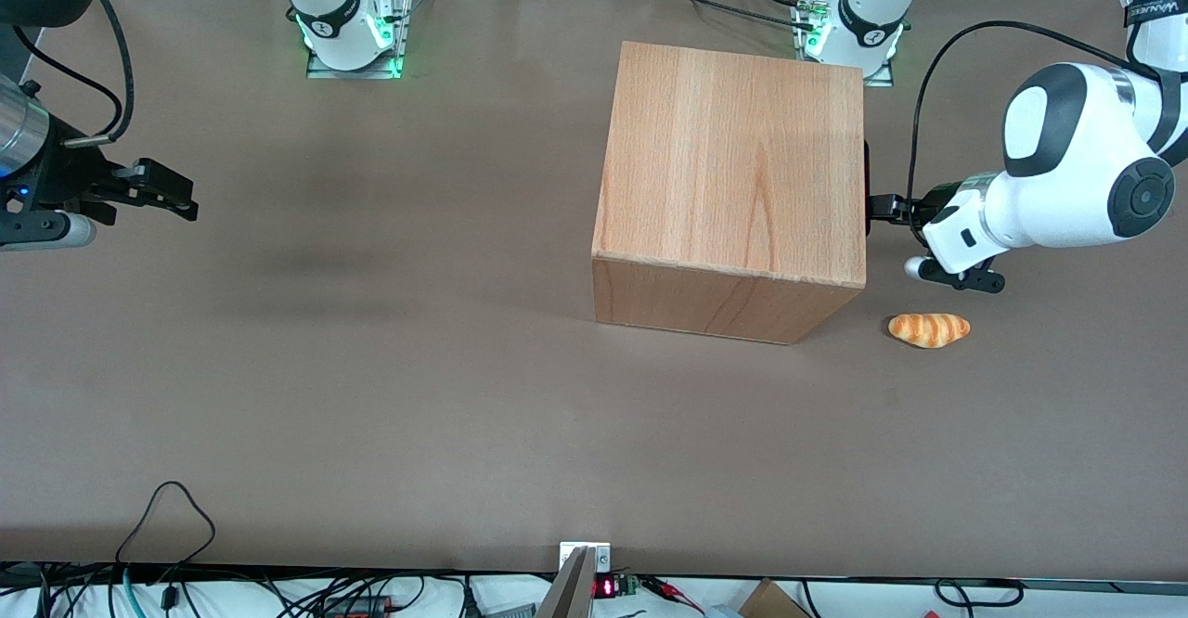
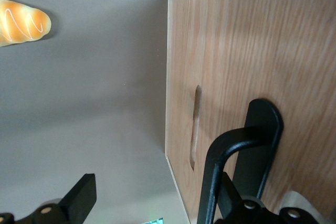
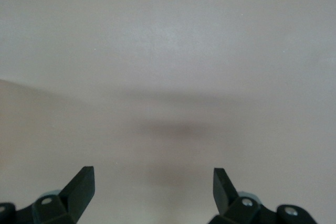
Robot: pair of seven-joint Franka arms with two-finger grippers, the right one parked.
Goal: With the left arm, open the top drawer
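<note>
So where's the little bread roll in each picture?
Front view: the bread roll lies on the table beside the wooden cabinet, nearer the camera than the gripper.
Left wrist view: bread roll, apart from the cabinet.
Right wrist view: not there.
Shared landmark: the cabinet.

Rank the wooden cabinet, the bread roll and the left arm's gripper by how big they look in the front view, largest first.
1. Wooden cabinet, by far the largest.
2. Bread roll, lying on the table nearer the front camera than the gripper.
3. Gripper, at the cabinet's front toward the working arm's end; only a small part shows, so its rank against the roll is unsure.
</note>
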